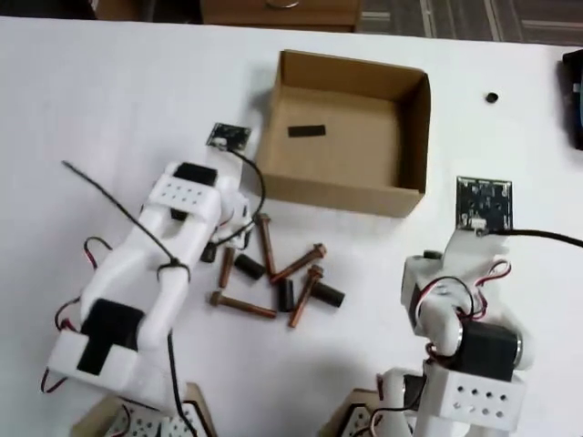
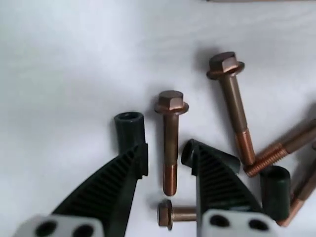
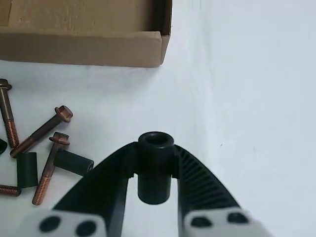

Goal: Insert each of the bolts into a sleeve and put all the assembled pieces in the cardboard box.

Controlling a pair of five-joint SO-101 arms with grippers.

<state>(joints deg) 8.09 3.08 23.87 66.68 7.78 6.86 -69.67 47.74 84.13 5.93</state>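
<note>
right jaws around upright sleeve point(image 3: 155, 168), touching

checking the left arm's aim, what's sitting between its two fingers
A bolt lies in the gap of the open left gripper, touching neither finger, a black sleeve beside one fingertip; seen in the left wrist view.

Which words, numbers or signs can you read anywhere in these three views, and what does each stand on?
None can be read.
Black rectangular patch on the floor of the brown cardboard box: no print visible.
Square dark circuit board on an arm's wrist: markings too small to read.
</note>
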